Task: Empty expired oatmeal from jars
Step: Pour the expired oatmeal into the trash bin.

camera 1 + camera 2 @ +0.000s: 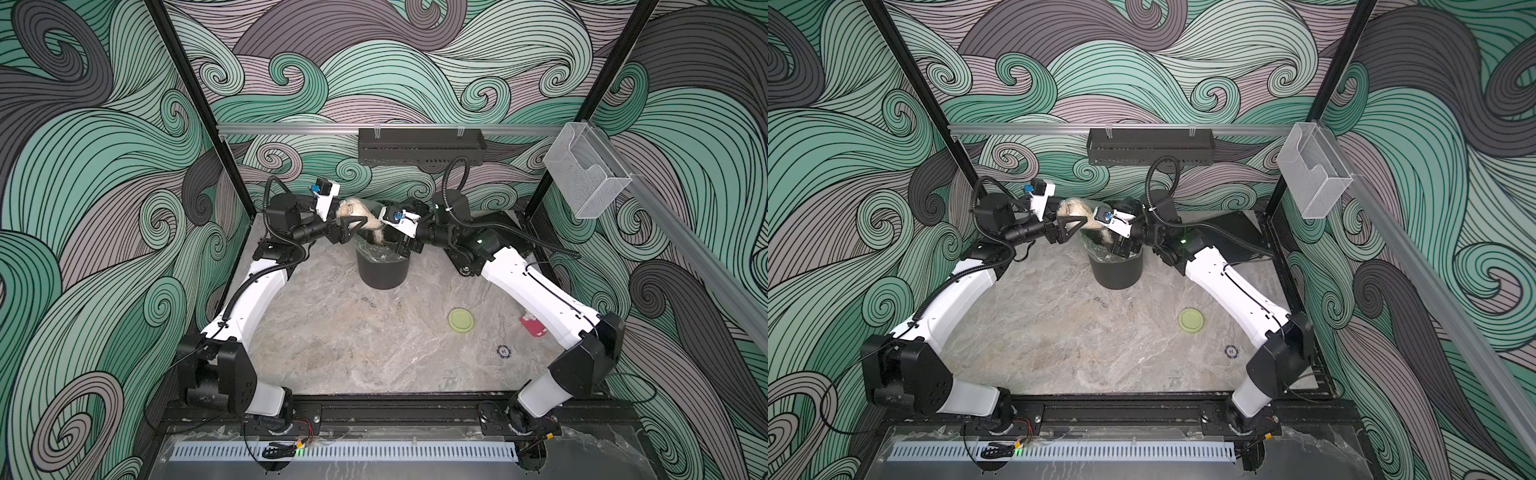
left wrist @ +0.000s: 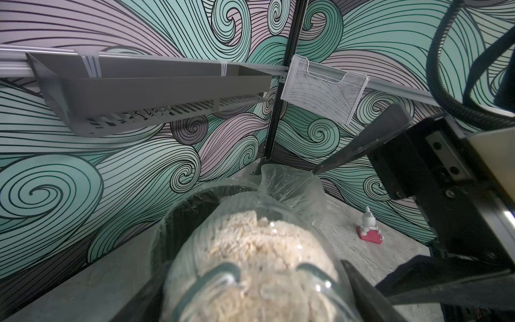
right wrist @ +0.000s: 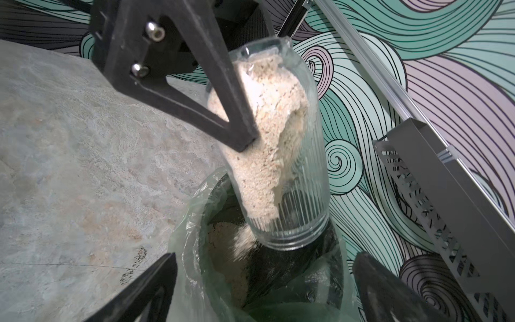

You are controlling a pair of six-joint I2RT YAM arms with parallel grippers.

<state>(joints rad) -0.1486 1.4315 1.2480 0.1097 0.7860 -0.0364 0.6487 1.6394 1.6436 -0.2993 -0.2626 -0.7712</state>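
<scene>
The left gripper (image 1: 358, 224) pinches the glass jar (image 3: 303, 181) across its body, one black finger (image 3: 223, 97) lying flat against the glass. The jar is tipped steeply, mouth down, with no lid on it, and its open end sits just inside the rim of the black bin (image 1: 381, 272). The oatmeal (image 3: 267, 117) fills the lower side of the jar from its base to the mouth, and a blurred stream of flakes drops onto a pale heap already lying in the bin. A clear plastic liner (image 3: 189, 223) is folded over the bin's edge.

The right gripper (image 3: 266, 259) is spread wide and holds nothing. It hangs over the bin's rim on the robot's right side, its two fingers standing either side of the opening in the right wrist view. Whether it touches the liner I cannot tell.

The bin stands near the back of the marbled surface (image 1: 353, 353). The yellow-green lid (image 1: 460, 319) lies flat on the surface, well apart from the bin, near the right arm. Beside it are a small red and white figurine (image 1: 532, 326) and a small round disc (image 1: 503, 351)
</scene>
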